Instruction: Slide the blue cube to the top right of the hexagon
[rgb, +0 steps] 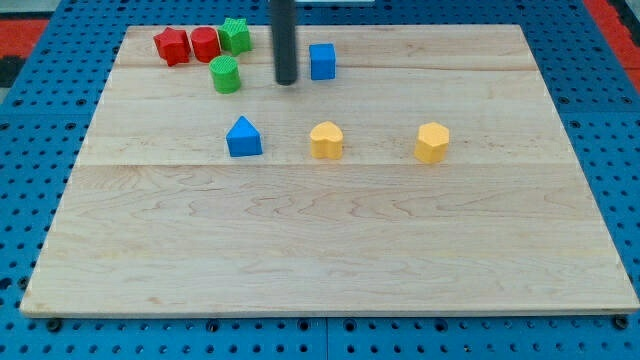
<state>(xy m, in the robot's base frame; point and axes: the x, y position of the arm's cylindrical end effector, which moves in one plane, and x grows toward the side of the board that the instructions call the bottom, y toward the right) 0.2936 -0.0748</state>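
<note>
The blue cube (322, 61) sits near the view's top, about midway across. The yellow hexagon (432, 142) lies to its lower right, right of centre. My tip (287, 82) is just left of the blue cube, a small gap between them, with the dark rod rising out of the view's top. A green cylinder (226, 74) lies to the tip's left.
A red star (172, 46), a red block (205, 44) and a green star (235, 35) cluster at the top left. A blue house-shaped block (244, 138) and a yellow heart-like block (326, 140) lie in a row with the hexagon. The wooden board (330, 260) rests on blue pegboard.
</note>
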